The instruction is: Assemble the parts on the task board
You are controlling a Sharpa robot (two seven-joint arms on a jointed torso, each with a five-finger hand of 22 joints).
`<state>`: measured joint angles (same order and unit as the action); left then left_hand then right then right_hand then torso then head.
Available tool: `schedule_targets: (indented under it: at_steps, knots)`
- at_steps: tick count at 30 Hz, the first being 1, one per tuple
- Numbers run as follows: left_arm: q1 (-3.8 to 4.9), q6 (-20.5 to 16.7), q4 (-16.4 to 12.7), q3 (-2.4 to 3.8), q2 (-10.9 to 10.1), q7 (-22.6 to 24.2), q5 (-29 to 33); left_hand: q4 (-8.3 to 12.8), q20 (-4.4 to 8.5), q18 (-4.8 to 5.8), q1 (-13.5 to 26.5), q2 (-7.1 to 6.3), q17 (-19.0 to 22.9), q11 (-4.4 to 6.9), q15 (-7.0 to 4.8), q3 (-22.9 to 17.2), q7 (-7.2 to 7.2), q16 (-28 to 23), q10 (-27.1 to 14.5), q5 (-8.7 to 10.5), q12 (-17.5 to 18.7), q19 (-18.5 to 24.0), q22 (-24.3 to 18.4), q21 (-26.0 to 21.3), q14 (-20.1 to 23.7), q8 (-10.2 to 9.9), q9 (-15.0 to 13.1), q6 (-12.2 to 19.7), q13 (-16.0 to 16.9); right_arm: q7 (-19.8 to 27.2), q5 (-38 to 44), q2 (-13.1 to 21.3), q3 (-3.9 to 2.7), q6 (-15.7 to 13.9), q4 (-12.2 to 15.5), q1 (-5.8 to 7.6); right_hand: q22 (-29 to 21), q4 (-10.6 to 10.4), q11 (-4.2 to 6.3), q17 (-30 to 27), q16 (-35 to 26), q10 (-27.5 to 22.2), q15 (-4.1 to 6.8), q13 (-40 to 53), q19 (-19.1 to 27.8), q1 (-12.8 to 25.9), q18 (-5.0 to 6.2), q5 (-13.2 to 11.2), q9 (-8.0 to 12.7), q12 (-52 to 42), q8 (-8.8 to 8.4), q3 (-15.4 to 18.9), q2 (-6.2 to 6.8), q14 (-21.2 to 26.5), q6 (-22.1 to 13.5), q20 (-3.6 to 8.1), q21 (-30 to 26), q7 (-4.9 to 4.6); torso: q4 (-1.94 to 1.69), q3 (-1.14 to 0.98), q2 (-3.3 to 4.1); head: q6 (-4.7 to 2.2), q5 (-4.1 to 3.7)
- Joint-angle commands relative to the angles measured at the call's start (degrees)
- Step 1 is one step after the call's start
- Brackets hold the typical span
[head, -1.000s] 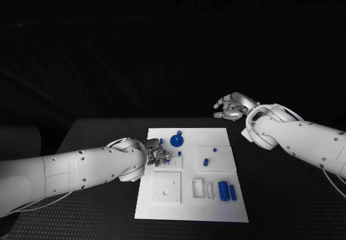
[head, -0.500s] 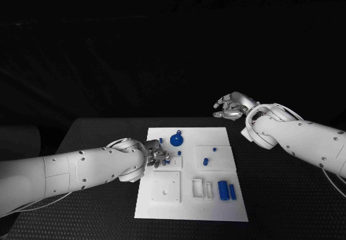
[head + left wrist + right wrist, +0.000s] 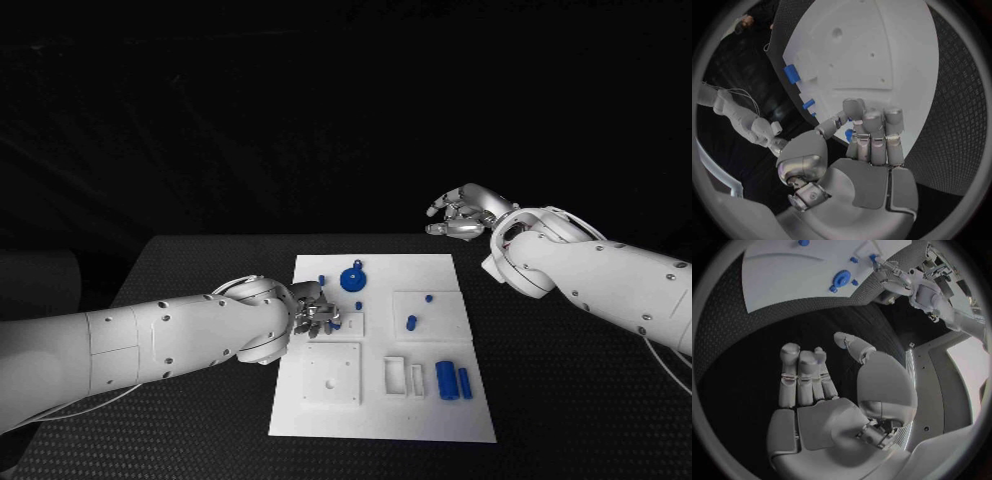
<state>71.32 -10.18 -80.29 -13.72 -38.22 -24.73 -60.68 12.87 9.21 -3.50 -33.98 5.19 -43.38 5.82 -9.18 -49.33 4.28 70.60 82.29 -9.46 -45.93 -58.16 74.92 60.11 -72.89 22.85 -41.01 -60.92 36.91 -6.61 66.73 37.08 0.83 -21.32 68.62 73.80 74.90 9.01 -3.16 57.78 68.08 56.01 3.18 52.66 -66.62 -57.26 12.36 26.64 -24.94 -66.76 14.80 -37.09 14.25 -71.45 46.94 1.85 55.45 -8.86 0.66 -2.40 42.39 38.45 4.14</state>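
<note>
You are early in the assembly, judging by the task board [image 3: 378, 400]: this long white plate lies in the middle of the black table [image 3: 577, 400] with its long axis running from the near edge to the far edge, and most blue parts lie loose on it.

Your left hand [image 3: 315, 312] works at the board's left edge, about halfway along. The left wrist view shows its fingers [image 3: 873, 131] mostly straight with a small blue part [image 3: 848, 134] lying on the board past their tips, so count that piece as not held. I cannot tell which recess it belongs in.

Your right hand [image 3: 464, 215] hangs above the table's far right, well apart from the board; its fingers [image 3: 799, 375] are partly curled and close together, with nothing in them.

Still to place, as far as I can judge:
- The round blue disc [image 3: 353, 279] near the far edge, its stub pointing toward the far edge.
- The two blue bars [image 3: 453, 382] near the board's right edge at the near end, lying side by side, long axes parallel to the board's.
- The short blue peg [image 3: 411, 323] in the middle right, tilted slightly off that axis.

The square recess [image 3: 333, 375] at near left looks unfilled.
</note>
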Motion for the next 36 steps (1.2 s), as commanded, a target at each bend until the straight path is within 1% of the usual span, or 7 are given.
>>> schedule_targets:
  at_steps: [1, 9, 15, 25, 28, 33, 36]
  knots:
    - [-0.14, 2.3, -0.1, -0.1, 0.3, -0.2, -0.5, 0.1, 4.7, -0.74, -0.3, 0.46, 0.1, 0.96, -0.38, -0.2, -4.89, 0.4, -0.7, -0.03, -0.2, -0.4, 1.1, 0.2, 0.2, 0.3, -0.1, -9.6, 0.0, 0.2, 0.0, -0.1, -0.02, 0.6, 0.1, -0.03, 1.0, 0.1, 0.07, -0.1, -0.2, -0.5, 0.07, -0.1, 0.0, 0.1, 2.64, 0.3, 0.1, -0.3, 0.25, -0.1, -0.64, 0.4, -0.4, 0.29, -0.4, -0.77, 0.01, -0.04, 0.02, -0.08, -0.01]
    - [-0.14, 3.1, 0.0, -0.1, 0.3, -0.3, -0.8, 0.1, 4.7, -0.74, -0.3, 0.38, 0.2, 0.93, -0.36, -0.2, -4.86, 0.4, -0.8, -0.08, -0.3, -0.4, 1.1, 0.3, 0.3, 0.3, -0.1, -9.6, 0.0, 0.2, -0.1, -0.1, -0.02, 0.6, 0.0, -0.06, 1.0, 0.1, 0.08, -0.1, -0.2, -0.5, 0.07, -0.1, 0.0, 0.2, 2.64, 0.4, 0.1, -0.3, 0.27, -0.1, -0.67, 0.4, -0.3, 0.29, -0.4, -0.76, 0.03, -0.05, 0.0, -0.08, -0.06]
    - [-0.14, 4.5, -0.2, -0.1, 0.2, 0.0, -1.0, 0.9, 4.71, -0.8, -1.4, -0.45, 0.5, 0.87, -0.31, -0.5, -4.82, 0.8, -0.9, -2.82, -0.7, -0.3, 1.1, 0.5, 0.5, 0.2, -0.2, -9.6, -0.1, 0.3, -0.2, -0.2, -0.02, 0.6, -0.1, -0.17, 1.0, 0.0, 0.09, -0.1, -0.2, -0.5, 0.08, -0.1, 0.0, 0.4, 2.64, 0.5, 0.1, -0.3, 0.32, 0.0, -0.73, 0.4, -0.3, 0.28, -0.4, -0.75, 0.01, -0.04, 0.01, -0.15, -0.04]
    - [-0.14, 6.5, -0.5, -0.09, 0.5, 0.2, -1.5, -0.1, 4.62, -0.86, -7.8, -4.6, 1.3, 0.78, -0.05, 0.6, -4.78, 1.6, -1.0, -5.27, -1.2, -0.3, 0.9, 0.8, 0.8, 0.0, -0.3, -9.8, -0.4, 0.3, -0.3, -0.2, -0.02, 0.7, -0.1, -0.22, 1.0, -0.1, 0.1, -0.1, -0.2, -0.5, 0.09, -0.2, 0.0, 0.5, 2.64, 0.6, 0.1, -0.4, 0.34, 0.0, -0.79, 0.4, -0.2, 0.27, -0.4, -0.74, 0.03, 0.02, 0.02, -0.05, -0.17]
    - [-0.14, 6.7, -0.5, -0.08, 0.4, 0.2, -1.8, 0.7, 4.44, -0.79, -8.4, -3.29, 1.6, 0.76, 0.1, 5.0, -4.74, 2.1, -1.2, -10.9, -1.5, 0.1, 1.0, 0.9, 1.1, -0.1, -0.4, -9.8, -0.5, 0.3, -0.3, -0.2, -0.02, 0.8, -0.2, -0.23, 1.0, -0.2, 0.1, -0.1, -0.2, -0.5, 0.09, -0.2, 0.0, 0.6, 2.64, 0.7, 0.1, -0.4, 0.35, 0.0, -0.82, 0.4, -0.2, 0.27, -0.4, -0.74, 0.04, -0.01, 0.01, -0.07, -0.17]
    - [-0.13, 5.4, -0.4, -0.08, 0.4, 0.3, -1.9, 0.6, 4.37, -0.76, -8.3, -2.49, 1.7, 0.78, 0.1, 5.8, -4.74, 2.2, -1.2, -11.52, -1.6, 0.2, 0.9, 0.9, 1.1, -0.1, -0.4, -9.8, -0.5, 0.3, -0.3, -0.2, -0.02, 0.7, -0.2, -0.25, 1.0, -0.2, 0.11, -0.1, -0.2, -0.5, 0.1, -0.2, 0.0, 0.7, 2.64, 0.8, 0.1, -0.4, 0.35, 0.0, -0.85, 0.4, -0.2, 0.26, -0.4, -0.73, -0.02, 0.0, 0.0, -0.16, -0.2]
    - [-0.13, 3.8, -0.4, -0.08, 0.2, 0.8, -1.9, 0.5, 4.29, -0.72, -7.4, -1.19, 1.8, 0.79, 0.09, 6.4, -4.72, 2.3, -1.3, -11.75, -1.6, 0.4, 0.9, 0.8, 1.2, -0.2, -0.4, -9.8, -0.6, 0.3, -0.4, -0.2, -0.02, 0.7, -0.3, -0.28, 1.0, -0.3, 0.11, -0.1, -0.2, -0.5, 0.1, -0.2, 0.0, 0.7, 2.64, 0.9, 0.1, -0.4, 0.36, 0.0, -0.88, 0.4, -0.2, 0.26, -0.4, -0.73, -0.02, -0.02, 0.0, -0.09, -0.21]
